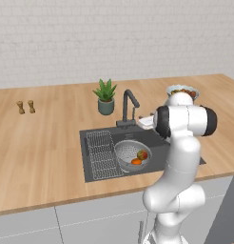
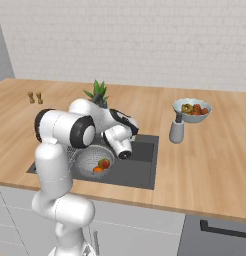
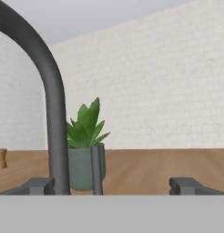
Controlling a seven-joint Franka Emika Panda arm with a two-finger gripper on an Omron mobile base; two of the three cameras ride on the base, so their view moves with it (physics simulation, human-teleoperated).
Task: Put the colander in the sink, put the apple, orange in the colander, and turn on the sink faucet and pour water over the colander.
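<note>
Risk now is a missed tap lever: the two-finger gripper (image 3: 113,185), fingers spread and empty, faces the slim dark gooseneck faucet (image 3: 50,86) off-centre. The silvery perforated colander (image 1: 132,156) sits in the dark grey sink (image 1: 92,157), holding the red-green apple (image 1: 142,154) and orange (image 1: 136,161). The hand view alone shows the open fingertips; the base views show the fruit

colander (image 2: 92,161) in sink (image 2: 140,165) — fruit inside

Kitchen, wooden counter (image 1: 43,143), sink (image 1: 90,138), faucet (image 1: 129,107)

perforated metal colander (image 1: 131,155), wooden counter (image 1: 38,147)
</note>
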